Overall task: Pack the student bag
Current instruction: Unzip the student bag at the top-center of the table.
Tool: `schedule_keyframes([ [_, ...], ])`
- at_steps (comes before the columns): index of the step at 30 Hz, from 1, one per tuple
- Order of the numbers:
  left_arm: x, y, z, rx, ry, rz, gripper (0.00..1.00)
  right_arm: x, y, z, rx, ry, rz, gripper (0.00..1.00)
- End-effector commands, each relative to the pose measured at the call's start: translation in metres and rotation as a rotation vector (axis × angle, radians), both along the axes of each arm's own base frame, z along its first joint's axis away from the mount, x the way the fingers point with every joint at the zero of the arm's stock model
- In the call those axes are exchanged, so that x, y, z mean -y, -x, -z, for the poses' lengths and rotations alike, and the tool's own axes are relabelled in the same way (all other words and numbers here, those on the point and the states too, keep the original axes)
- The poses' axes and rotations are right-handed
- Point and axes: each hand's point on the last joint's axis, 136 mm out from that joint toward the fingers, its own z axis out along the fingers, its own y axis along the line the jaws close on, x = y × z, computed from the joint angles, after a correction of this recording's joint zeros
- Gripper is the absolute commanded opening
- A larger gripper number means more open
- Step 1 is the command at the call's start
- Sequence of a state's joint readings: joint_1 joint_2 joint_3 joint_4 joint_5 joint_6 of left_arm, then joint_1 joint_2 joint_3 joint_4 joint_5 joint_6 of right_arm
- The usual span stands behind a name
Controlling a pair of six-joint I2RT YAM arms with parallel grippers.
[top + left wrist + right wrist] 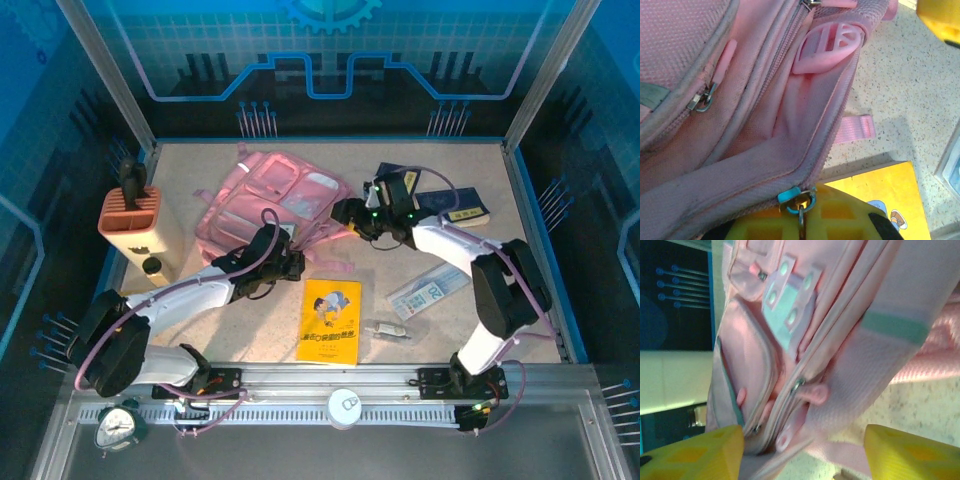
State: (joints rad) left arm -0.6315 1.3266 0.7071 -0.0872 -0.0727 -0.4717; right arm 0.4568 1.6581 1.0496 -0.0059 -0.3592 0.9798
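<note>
The left arm reaches from its base at the near-left corner diagonally across the table (pixel 280 335), forearm low, wrist at the near edge of the student bag (pixel 262 195). The left gripper (pixel 801 221) has its yellow fingers pressed together on a metal zipper pull (pixel 799 201) with a teal tab. Just beyond those fingers the zip's edge runs up and to the right, with an open pink-lined compartment above it. A second zipper pull (pixel 702 100) hangs off to the far left of them.

Well to the left of the left fingers stands an orange-and-cream pen holder (pixel 131 218). Just to their right lies a yellow booklet (pixel 330 320), flat on the table.

The bag lies flat between the two grippers, front pockets up. Its long axis seems to run from far-left to near-right, with its top loop towards the far edge.

The right arm rises from the near-right base, bends at a high elbow, and its forearm runs back leftwards to the bag's right edge. The right gripper (pixel 802 436) has its fingers spread wide, with pink pocket fabric and straps ahead of the gap. I cannot tell whether either finger touches the bag.

Behind the right fingers lie dark blue books (pixel 405 180). To their near right is a printed paper slip (pixel 428 290).
</note>
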Motion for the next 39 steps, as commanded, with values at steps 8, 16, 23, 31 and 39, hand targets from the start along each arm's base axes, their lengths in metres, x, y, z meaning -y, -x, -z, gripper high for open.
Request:
schedule_keyframes([
  [8, 0.028, -0.014, -0.039, 0.086, 0.079, 0.054, 0.0, -0.042, 0.023, 0.007, -0.077, -0.156, 0.086, 0.71],
  [16, 0.032, -0.014, -0.041, 0.088, 0.083, 0.061, 0.0, -0.064, 0.011, 0.015, -0.078, -0.184, 0.135, 0.56],
  [23, 0.031, -0.011, -0.04, 0.07, 0.054, 0.075, 0.0, -0.054, -0.007, 0.022, -0.034, -0.121, 0.169, 0.18],
  [31, -0.002, 0.013, -0.031, -0.01, -0.059, 0.035, 0.0, -0.025, -0.043, 0.014, 0.035, -0.008, 0.163, 0.0],
  [39, -0.046, 0.055, -0.004, -0.149, -0.168, 0.013, 0.0, 0.0, -0.084, 0.019, 0.019, 0.073, 0.163, 0.02],
])
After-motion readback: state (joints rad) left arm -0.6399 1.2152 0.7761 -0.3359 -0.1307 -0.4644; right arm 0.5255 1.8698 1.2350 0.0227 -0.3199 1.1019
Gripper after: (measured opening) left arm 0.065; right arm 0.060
